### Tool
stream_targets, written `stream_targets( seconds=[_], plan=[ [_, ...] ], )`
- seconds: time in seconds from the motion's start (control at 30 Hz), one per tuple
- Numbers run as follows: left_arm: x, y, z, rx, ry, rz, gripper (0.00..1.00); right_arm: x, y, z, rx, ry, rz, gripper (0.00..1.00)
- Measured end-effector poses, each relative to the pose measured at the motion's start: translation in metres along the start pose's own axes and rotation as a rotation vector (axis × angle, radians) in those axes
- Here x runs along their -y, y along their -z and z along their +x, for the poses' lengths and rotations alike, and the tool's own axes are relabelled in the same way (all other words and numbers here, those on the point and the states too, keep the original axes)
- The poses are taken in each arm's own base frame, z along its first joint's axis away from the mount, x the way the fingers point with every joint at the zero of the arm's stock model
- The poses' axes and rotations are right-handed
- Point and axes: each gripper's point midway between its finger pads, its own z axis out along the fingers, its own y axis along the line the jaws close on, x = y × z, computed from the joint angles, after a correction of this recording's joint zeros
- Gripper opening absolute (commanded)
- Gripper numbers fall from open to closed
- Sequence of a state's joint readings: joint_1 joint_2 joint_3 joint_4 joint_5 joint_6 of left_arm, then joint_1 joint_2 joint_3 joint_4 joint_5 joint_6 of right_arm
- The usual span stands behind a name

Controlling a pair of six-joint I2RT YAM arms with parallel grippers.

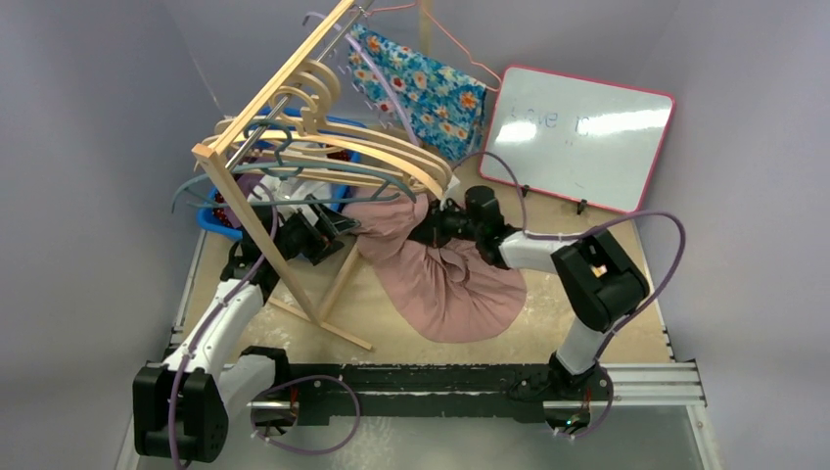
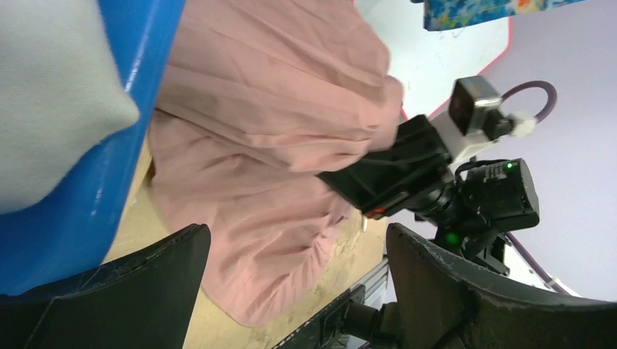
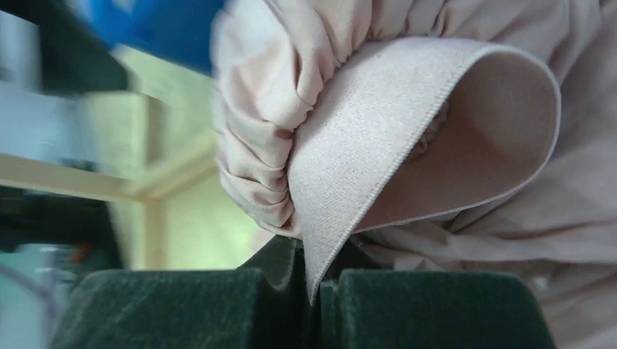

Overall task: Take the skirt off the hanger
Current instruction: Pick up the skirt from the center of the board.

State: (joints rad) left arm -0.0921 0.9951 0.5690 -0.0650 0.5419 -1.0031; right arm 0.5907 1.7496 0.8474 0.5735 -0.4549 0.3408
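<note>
So my right gripper (image 3: 313, 280) is clamped shut on the elastic waistband (image 3: 407, 131) of the pink skirt (image 1: 450, 284). The band is pinched edge-on between the pads, and I think that's the right spot, since elastic gives a firmer hold than the floppy gathered fabric beside it. In the top view that gripper sits right at the top of the skirt, just below the tips of the wooden hangers (image 1: 372, 157) on the rack (image 1: 264, 230). Most of the cloth is puddled on the table (image 1: 558, 338) in front of my right arm. I honestly can't tell whether the waistband is hooked on a hanger or already free, because the arm and the bunched fabric hide that bit. My left gripper (image 2: 295, 243) is spread wide with nothing in it. It's parked beside the blue basket (image 2: 109, 182) and pointed at the skirt, so it looks ready to take a second hold or steady things. My guess is the next pull needs to go down and away from the hanger tips, or the elastic will snag.
</note>
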Motion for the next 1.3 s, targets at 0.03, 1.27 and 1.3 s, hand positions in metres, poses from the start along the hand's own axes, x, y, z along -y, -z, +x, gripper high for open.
stream_targets(
  seconds=[0.03, 1.27, 1.3],
  plan=[
    [0.001, 0.0, 0.001, -0.001, 0.003, 0.009, 0.91, -0.008, 0.005, -0.011, 0.034, -0.026, -0.054, 0.0],
    [0.054, 0.003, 0.015, 0.044, 0.025, 0.192, 0.0, -0.16, 0.037, -0.061, 0.095, 0.022, -0.548, 0.56],
    [0.057, 0.009, 0.01, 0.067, 0.025, 0.207, 0.0, -0.153, 0.042, -0.066, 0.113, 0.025, -0.524, 0.57]
  ],
)
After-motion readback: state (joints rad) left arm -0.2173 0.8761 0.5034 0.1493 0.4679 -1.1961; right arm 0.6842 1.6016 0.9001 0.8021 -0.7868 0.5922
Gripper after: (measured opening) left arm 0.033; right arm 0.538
